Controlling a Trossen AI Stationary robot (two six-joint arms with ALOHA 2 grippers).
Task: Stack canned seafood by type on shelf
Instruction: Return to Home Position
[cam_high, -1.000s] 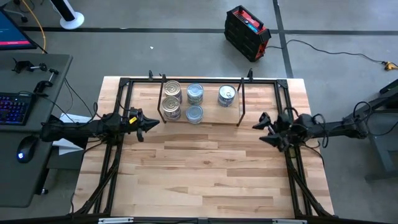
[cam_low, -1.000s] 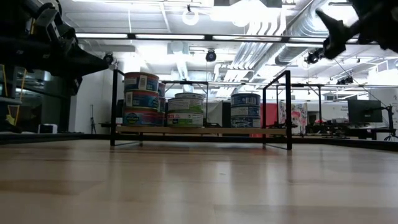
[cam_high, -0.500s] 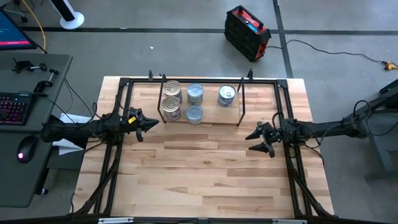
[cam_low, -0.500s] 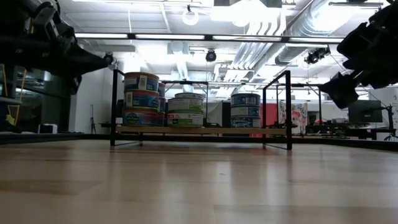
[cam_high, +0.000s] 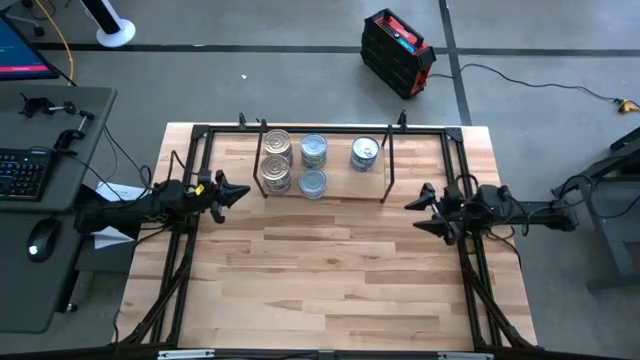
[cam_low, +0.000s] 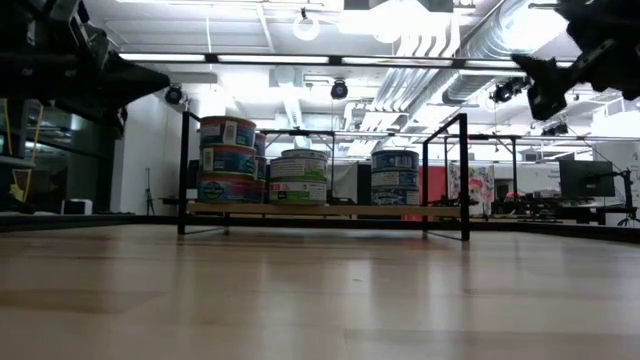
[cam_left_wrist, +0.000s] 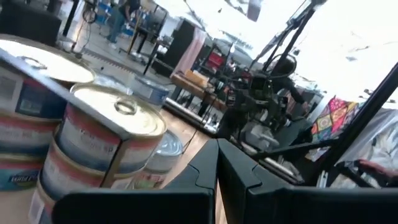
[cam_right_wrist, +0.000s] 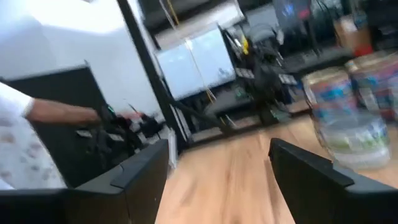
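nothing is being gripped: left tool (cam_high: 238, 192) pressed together, right tool (cam_high: 415, 208) spread apart, shelf (cam_high: 345, 186) of canned seafood (cam_high: 276, 147) lying between, nearer left.

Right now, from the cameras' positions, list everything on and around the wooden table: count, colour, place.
Light wooden tabletop: one, centre.
Black metal frame: one, around the tabletop.
Low light-wood shelf with black wire uprights: one, tabletop's far side.
Flat round tins: five stacks, two gold-lidded, three silver-lidded, on the shelf.
Black-and-red box: one, floor beyond the table.
Left gripper: one, dark, shut, left of the shelf.
Right gripper: one, dark, open, right of the shelf.
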